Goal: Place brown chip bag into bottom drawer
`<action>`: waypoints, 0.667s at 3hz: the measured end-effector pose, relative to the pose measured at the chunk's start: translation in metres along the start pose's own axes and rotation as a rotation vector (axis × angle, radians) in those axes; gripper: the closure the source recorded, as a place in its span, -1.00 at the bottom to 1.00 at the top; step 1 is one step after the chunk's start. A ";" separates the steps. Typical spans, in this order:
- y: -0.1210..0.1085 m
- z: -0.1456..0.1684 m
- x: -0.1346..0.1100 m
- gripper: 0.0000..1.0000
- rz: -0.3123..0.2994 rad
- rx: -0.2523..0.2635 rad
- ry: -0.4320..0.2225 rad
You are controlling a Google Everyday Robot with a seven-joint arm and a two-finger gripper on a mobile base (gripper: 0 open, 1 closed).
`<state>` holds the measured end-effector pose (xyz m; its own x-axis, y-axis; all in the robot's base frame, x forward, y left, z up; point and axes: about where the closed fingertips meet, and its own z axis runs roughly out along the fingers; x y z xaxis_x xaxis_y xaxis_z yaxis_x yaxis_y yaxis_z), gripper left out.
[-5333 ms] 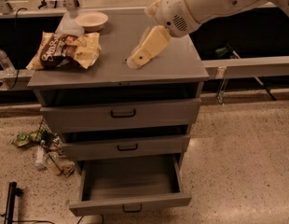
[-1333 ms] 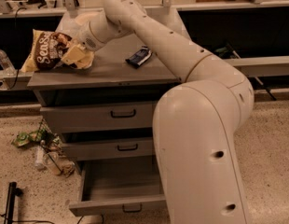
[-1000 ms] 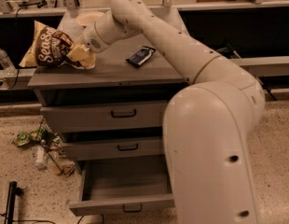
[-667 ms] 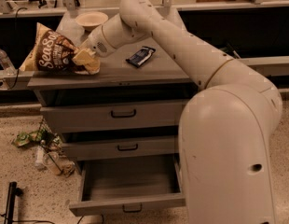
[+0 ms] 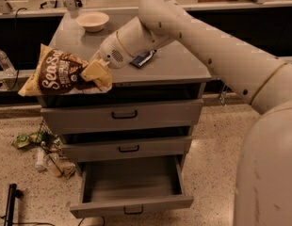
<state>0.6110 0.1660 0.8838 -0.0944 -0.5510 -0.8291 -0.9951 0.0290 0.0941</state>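
Note:
The brown chip bag (image 5: 54,73), tan-yellow with a dark centre panel and white "Sea Salt" lettering, hangs in the air off the front left corner of the cabinet top. My gripper (image 5: 95,72) is shut on the bag's right edge and holds it clear of the surface. The white arm reaches in from the right across the cabinet. The bottom drawer (image 5: 132,204) is pulled out and open below, its box empty, with a small black handle on its front.
A cream bowl (image 5: 92,20) sits at the back of the grey cabinet top (image 5: 179,65); a small blue-and-white packet (image 5: 142,59) lies beside the arm. Two shut drawers (image 5: 123,115) are above the open one. Litter and bottles (image 5: 42,149) lie on the floor at left.
The gripper closed on the bag, lifted it off the cabinet top and carried it forward and down past the front left edge. The arm swung with it.

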 end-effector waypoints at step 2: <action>0.081 -0.025 0.039 1.00 0.076 0.040 0.078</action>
<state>0.5274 0.1261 0.8730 -0.1691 -0.6095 -0.7745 -0.9856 0.1055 0.1322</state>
